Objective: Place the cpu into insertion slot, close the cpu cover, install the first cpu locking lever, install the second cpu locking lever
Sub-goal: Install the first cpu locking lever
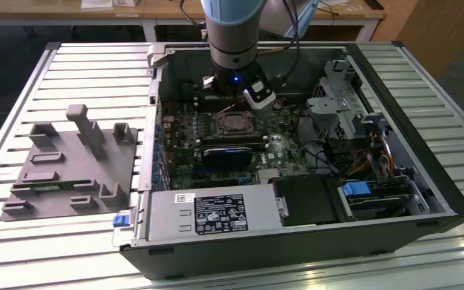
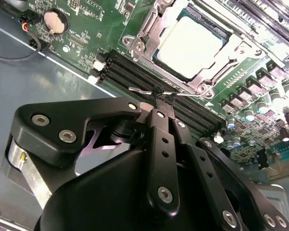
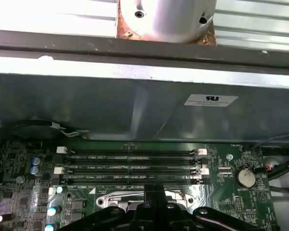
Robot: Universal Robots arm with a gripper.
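Cpu (image 2: pixel 190 45) in insertion slot (image 2: pixel 207 19) beneath cpu cover (image 2: pixel 236 50), just beyond fingers (image 2: pixel 160 120) pinched tight on thin locking lever (image 2: pixel 140 90).

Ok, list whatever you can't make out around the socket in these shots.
- Second wrist view: the claw is shut on the locking lever, but its fingertips cover the lever's middle, so latching is unclear; the picture's edge cuts the cpu cover.
- Exterior view: the arm's wrist hides part of the board beyond the insertion slot.
- First wrist view: the claw's body covers most of the cpu cover.
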